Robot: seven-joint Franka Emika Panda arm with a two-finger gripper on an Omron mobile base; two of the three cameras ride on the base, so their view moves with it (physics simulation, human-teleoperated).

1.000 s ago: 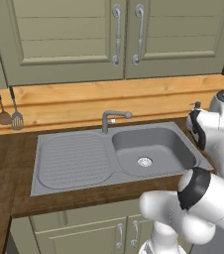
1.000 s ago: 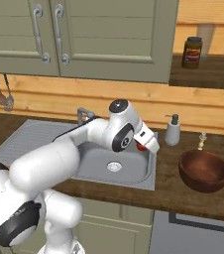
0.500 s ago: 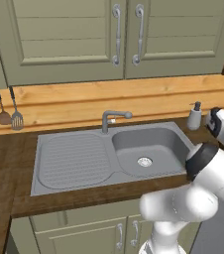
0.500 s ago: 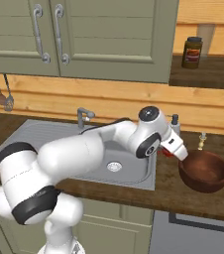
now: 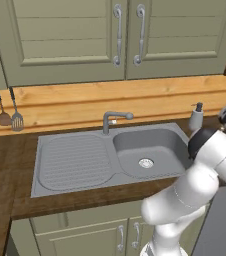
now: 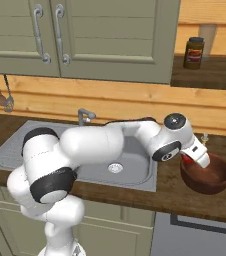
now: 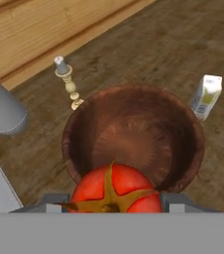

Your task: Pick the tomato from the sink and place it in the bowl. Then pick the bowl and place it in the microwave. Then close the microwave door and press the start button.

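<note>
My gripper [image 6: 197, 154] is shut on the tomato [image 7: 115, 191], a bright red ball with a green-brown stem star, held between the dark fingertips [image 7: 49, 202]. It hangs just over the near rim of the reddish-brown bowl [image 7: 134, 144], which stands with nothing in it on the wooden counter right of the sink [image 6: 130, 162]. In the right base view a sliver of the tomato [image 6: 186, 159] peeks out beside the hand above the bowl [image 6: 210, 176]. The grey sink basin [image 5: 145, 150] holds nothing but its drain. The microwave and its door are out of view.
A grey soap dispenser [image 5: 196, 117] stands behind the sink's right corner. Past the bowl are a candlestick [image 7: 67, 84] and a small carton [image 7: 206, 96]. A jar [image 6: 193, 52] sits on the upper shelf. The faucet [image 5: 115, 120] rises behind the basin, and utensils [image 5: 5, 117] hang far left.
The arm has swung right from over the sink to above the bowl, carrying the tomato along. The grip on it has stayed the same.
</note>
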